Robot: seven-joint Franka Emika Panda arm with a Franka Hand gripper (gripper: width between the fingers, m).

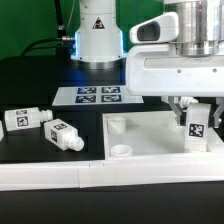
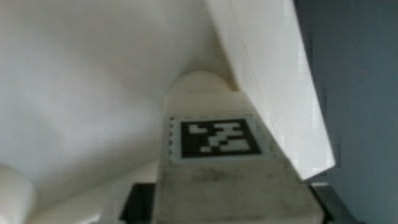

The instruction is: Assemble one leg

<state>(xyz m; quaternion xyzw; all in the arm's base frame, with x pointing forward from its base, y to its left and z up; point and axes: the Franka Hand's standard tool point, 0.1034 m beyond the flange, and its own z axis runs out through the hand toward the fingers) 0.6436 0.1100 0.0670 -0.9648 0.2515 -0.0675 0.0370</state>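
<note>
My gripper (image 1: pixel 192 110) is shut on a leg (image 1: pixel 196 125), a small white peg with a black-and-white tag, held upright at the exterior view's right. The leg stands over the near right corner of the large white square panel (image 1: pixel 150 135); I cannot tell whether its lower end touches the panel. In the wrist view the held leg (image 2: pixel 217 140) fills the middle between the jaws of the gripper (image 2: pixel 222 208), with the white panel (image 2: pixel 89 90) behind it. Two more legs (image 1: pixel 22 119) (image 1: pixel 60 131) lie loose on the black table at the exterior view's left.
The marker board (image 1: pixel 97 95) lies flat behind the panel, in front of the arm's base (image 1: pixel 97 40). A round hole (image 1: pixel 121 150) shows at the panel's near left corner. A white rail (image 1: pixel 50 178) runs along the table's front edge.
</note>
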